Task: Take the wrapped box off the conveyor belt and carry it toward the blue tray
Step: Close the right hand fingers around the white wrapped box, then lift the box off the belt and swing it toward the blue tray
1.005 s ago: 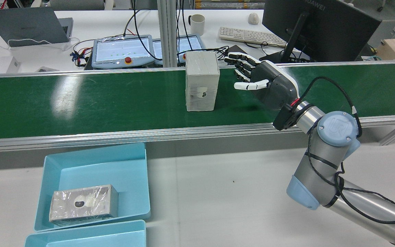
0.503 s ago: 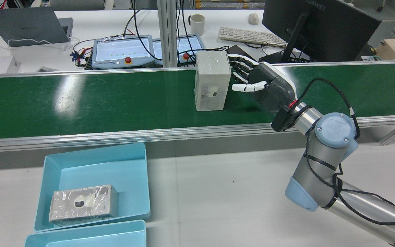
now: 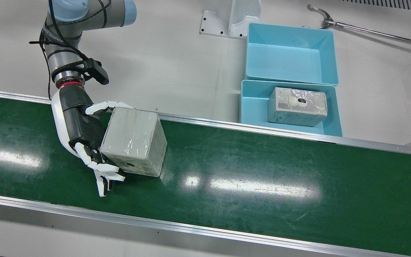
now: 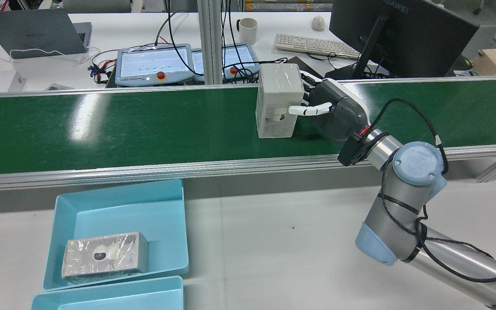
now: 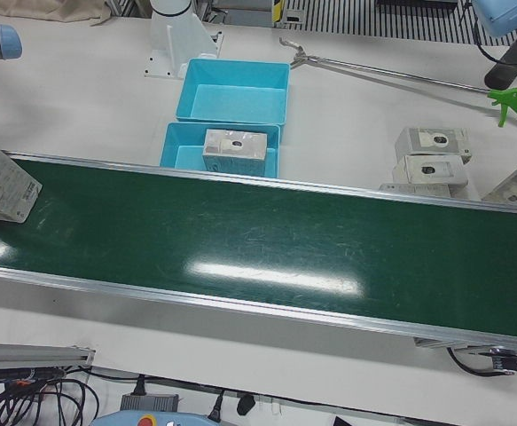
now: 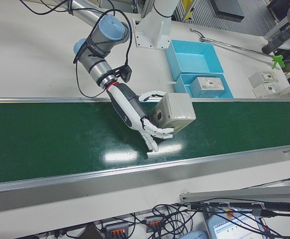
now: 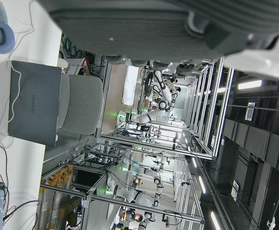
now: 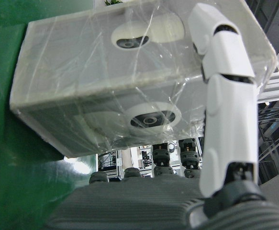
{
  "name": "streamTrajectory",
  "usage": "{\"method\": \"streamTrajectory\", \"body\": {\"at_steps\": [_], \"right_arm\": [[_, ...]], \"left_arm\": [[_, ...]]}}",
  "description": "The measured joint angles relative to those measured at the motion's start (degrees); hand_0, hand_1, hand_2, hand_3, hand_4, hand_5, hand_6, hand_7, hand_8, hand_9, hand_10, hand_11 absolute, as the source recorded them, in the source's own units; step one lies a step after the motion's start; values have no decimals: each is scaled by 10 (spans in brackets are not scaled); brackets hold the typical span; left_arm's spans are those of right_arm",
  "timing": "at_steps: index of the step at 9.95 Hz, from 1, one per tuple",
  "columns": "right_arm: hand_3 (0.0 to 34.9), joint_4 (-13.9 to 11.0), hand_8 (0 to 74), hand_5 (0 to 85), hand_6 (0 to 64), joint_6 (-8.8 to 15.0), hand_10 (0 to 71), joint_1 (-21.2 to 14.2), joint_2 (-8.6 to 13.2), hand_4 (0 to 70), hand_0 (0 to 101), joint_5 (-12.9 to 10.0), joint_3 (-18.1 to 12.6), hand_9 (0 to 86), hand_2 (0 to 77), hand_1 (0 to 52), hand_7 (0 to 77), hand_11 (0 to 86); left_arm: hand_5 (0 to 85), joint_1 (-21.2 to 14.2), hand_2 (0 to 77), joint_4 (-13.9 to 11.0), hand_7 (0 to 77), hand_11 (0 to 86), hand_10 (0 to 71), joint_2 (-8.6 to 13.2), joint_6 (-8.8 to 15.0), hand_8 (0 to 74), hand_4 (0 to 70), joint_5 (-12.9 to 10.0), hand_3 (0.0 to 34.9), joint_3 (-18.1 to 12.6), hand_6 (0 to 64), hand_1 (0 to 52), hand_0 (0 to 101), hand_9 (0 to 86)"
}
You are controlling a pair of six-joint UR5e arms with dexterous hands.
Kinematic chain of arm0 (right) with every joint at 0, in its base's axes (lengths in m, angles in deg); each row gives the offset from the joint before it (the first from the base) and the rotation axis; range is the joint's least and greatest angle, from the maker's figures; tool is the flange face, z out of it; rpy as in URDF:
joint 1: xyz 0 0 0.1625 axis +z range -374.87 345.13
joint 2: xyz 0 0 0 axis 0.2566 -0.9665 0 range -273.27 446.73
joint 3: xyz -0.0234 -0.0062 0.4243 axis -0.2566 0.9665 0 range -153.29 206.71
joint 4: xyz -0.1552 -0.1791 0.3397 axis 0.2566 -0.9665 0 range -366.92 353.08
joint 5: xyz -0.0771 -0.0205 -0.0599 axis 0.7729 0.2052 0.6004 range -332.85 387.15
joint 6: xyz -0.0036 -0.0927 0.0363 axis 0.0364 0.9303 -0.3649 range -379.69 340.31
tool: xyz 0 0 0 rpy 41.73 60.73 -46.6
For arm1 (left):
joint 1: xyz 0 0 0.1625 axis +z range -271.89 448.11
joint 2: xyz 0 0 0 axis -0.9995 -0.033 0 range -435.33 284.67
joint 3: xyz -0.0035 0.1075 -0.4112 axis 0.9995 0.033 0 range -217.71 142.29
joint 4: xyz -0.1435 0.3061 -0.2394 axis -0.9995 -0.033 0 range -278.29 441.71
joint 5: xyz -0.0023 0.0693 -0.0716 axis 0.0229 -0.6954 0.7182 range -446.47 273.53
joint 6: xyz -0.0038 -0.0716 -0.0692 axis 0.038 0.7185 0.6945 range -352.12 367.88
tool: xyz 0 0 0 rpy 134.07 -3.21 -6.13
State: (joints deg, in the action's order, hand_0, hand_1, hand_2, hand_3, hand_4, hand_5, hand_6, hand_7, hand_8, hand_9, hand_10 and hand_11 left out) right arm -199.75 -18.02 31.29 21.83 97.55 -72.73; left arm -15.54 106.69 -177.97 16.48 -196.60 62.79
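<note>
A grey wrapped box (image 3: pixel 134 139) (image 4: pixel 279 97) stands upright on the green conveyor belt (image 3: pixel 262 178). My right hand (image 3: pixel 79 121) (image 4: pixel 338 114) is open around it. The thumb (image 8: pixel 225 96) lies across the face nearest the robot. The other fingers (image 3: pixel 102 175) reach straight along the far face, and the palm is just short of the box's side. The blue tray (image 4: pixel 114 211) (image 3: pixel 252 107) lies off the belt on the white table and holds another wrapped box (image 4: pixel 105 256). Of my left hand (image 7: pixel 153 28), only a dark edge shows.
A second, empty blue tray (image 3: pixel 291 53) sits behind the first. Several wrapped boxes (image 5: pixel 431 155) are stacked by the belt's far end, near a long reaching tool (image 5: pixel 400 75). Aluminium rails (image 4: pixel 187 170) edge the belt. Teach pendants (image 4: pixel 153 64) and a monitor (image 4: pixel 403 34) stand beyond it.
The box has ridden the belt rightward in the rear view into my right hand. The hand shifted slightly left, and its thumb now lies over the box's near face.
</note>
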Motion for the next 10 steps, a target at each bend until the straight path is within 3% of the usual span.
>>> {"method": "streamTrajectory", "body": {"at_steps": [6, 7, 8, 9, 10], "right_arm": [[110, 0, 0, 256, 38, -1, 0, -1, 1, 109, 483, 1, 4, 33, 245, 185, 196, 11], [109, 0, 33, 278, 82, -2, 0, -1, 4, 120, 482, 0, 9, 76, 278, 185, 278, 11], [109, -3, 33, 278, 82, -3, 0, -1, 8, 120, 482, 1, 14, 76, 278, 185, 278, 11], [47, -9, 164, 360, 180, -4, 87, -1, 11, 235, 523, 1, 16, 235, 300, 142, 349, 109], [47, -20, 164, 360, 180, -5, 87, 1, 12, 235, 523, 1, 15, 235, 300, 142, 349, 109]], "left_arm": [[11, 0, 11, 0, 5, 0, 5, 0, 0, 5, 0, 0, 0, 0, 0, 0, 0, 0], [11, 0, 11, 0, 5, 0, 0, 0, 0, 5, 0, 0, 0, 0, 0, 0, 0, 0], [11, 0, 11, 0, 5, 0, 0, 0, 0, 5, 0, 0, 0, 0, 0, 0, 0, 0], [11, 0, 11, 0, 5, 0, 5, 0, 0, 5, 0, 0, 0, 0, 0, 0, 0, 0], [11, 0, 11, 0, 5, 0, 5, 0, 0, 5, 0, 0, 0, 0, 0, 0, 0, 0]]}}
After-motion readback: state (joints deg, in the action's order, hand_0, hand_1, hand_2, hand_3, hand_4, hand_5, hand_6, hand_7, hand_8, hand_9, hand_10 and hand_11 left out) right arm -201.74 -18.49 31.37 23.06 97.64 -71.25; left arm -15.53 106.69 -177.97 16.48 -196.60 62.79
